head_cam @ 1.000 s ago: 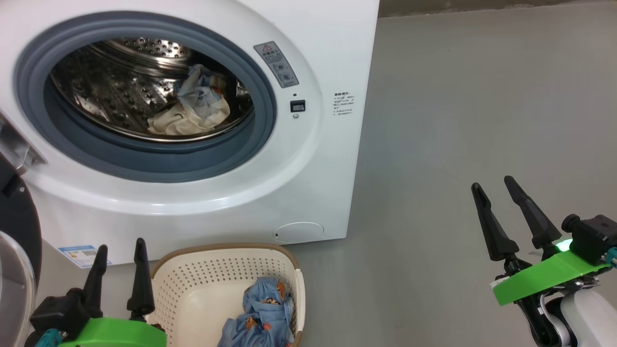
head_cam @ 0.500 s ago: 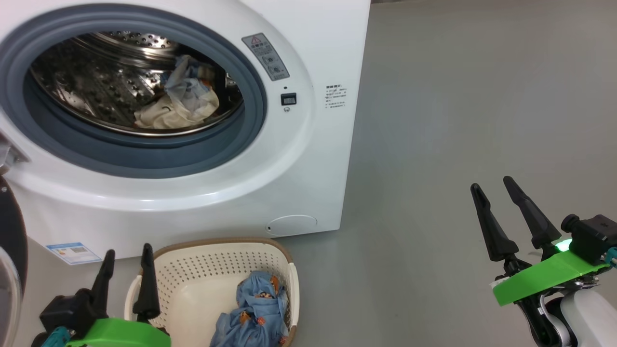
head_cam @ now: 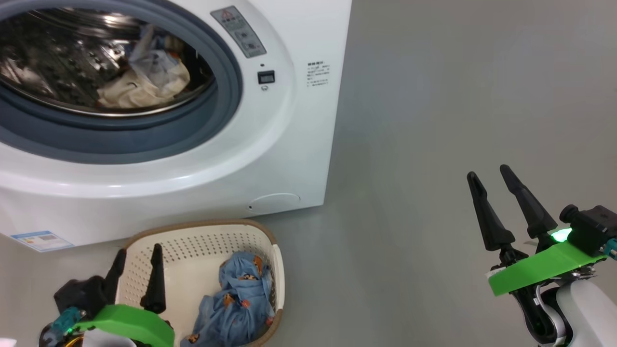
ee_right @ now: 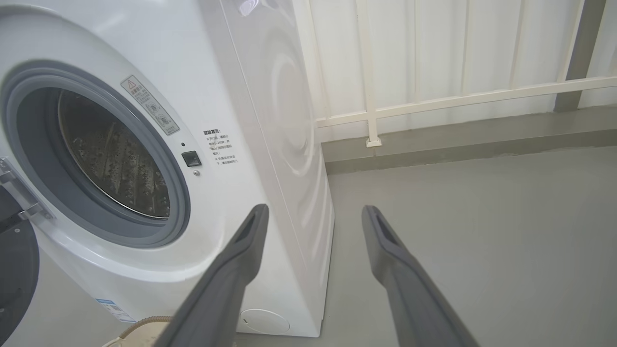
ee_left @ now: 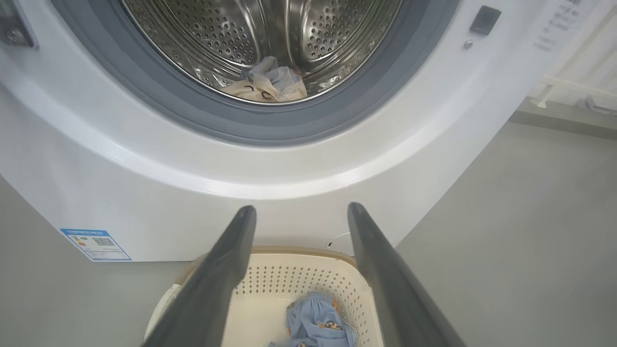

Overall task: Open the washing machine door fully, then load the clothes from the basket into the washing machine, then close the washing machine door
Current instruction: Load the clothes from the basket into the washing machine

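— Grey floor (head_cam: pixel 458 120) all round; where does everything sit against the washer (head_cam: pixel 289 144)?
— Door (ee_right: pixel 14 274) hangs open at its hinge side. Basket (head_cam: pixel 193 250) stands just before its front, with blue clothes (head_cam: pixel 236 299) heaped inside. Other pieces (head_cam: pixel 140 82) lie in the drum (ee_left: pixel 217 29).
— Grippers?
— Left gripper (head_cam: pixel 138 253) hovers over the basket, fingers apart, empty. Right gripper (head_cam: pixel 489 172) is well clear of the washer's side wall, also spread and empty.
— How will the heap handle?
— Probably light, limp, apt to trail. I'd pinch a raised fold on top.
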